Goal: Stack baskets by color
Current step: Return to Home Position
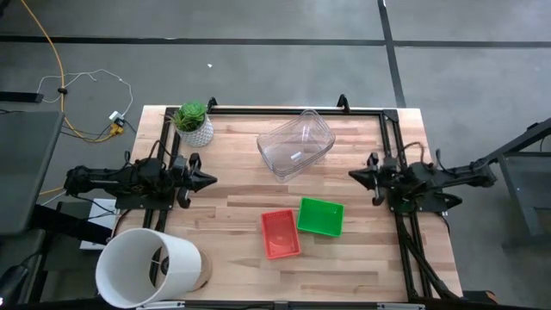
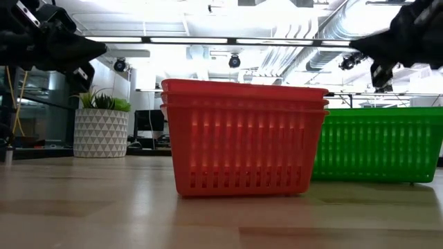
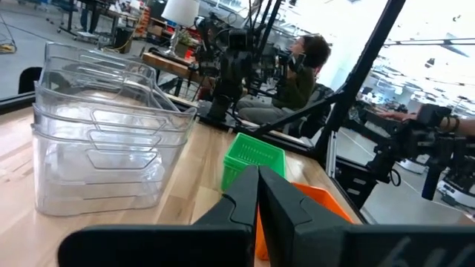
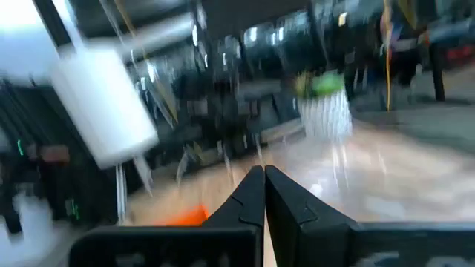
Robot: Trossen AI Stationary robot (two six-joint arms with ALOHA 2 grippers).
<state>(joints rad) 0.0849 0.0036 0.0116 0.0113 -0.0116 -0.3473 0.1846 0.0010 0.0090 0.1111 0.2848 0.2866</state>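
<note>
High view: red and green stacks side by side on the bench (image 1: pixel 232 215), both arms clear of them and empty.

Red baskets (image 1: pixel 281 233) and green baskets (image 1: pixel 320 216) sit just toward the bench's front edge from the nested clear bins (image 1: pixel 295 143), the two stacks touching or nearly so, red on the left arm's side. Left gripper (image 1: pixel 212 180) hangs well off to one side of the clear bins and right gripper (image 1: pixel 351 175) to the other. Both have their fingers pressed together on nothing. Low view shows several red rims nested, with slotted, slightly tapered walls and a flat lip; the green ones are the same make. Judged light, thin and springy: the walls would flex if pinched mid-panel. The rim lip at a short end looks like the firmest hold. Nested baskets may cling and lift together.
</note>
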